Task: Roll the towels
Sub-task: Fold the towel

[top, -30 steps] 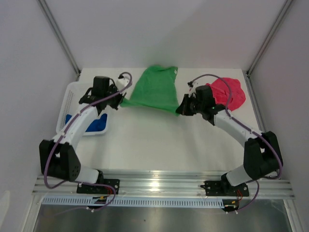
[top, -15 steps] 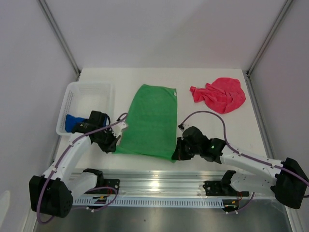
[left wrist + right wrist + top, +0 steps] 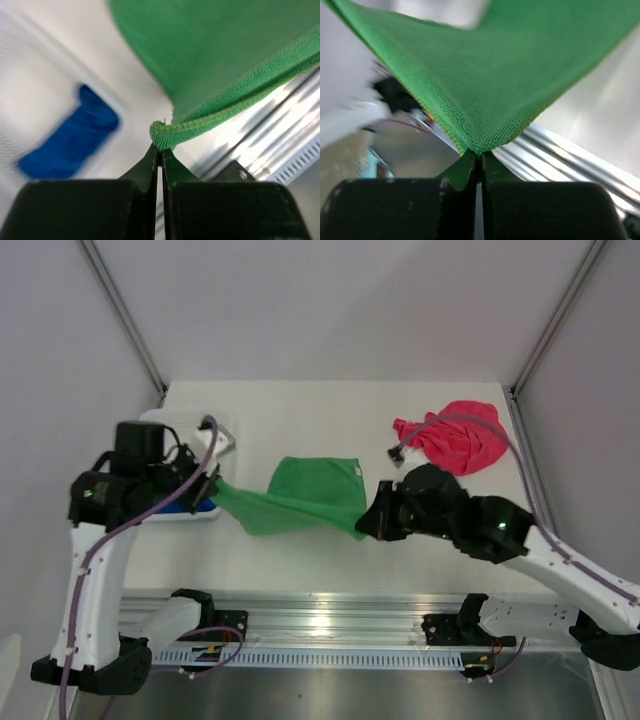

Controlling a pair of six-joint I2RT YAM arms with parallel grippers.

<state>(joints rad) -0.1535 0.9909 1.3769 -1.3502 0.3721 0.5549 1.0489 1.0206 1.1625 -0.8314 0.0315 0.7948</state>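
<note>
The green towel hangs stretched in the air between my two grippers, above the middle of the table. My left gripper is shut on its left corner. At the other end, my right gripper is shut on the right corner. The cloth sags between them, and its far edge looks to reach the table. A pink-red towel lies crumpled at the back right. The blue towel lies in the white basket, mostly hidden under my left arm, and shows as a blurred patch in the left wrist view.
The white mesh basket stands at the left of the table, behind my left arm. An aluminium rail runs along the near edge, and grey walls close in on both sides.
The green towel was dragged toward the near edge and lay flat half a second ago. Both arms have since risen and lifted it by its near corners.
</note>
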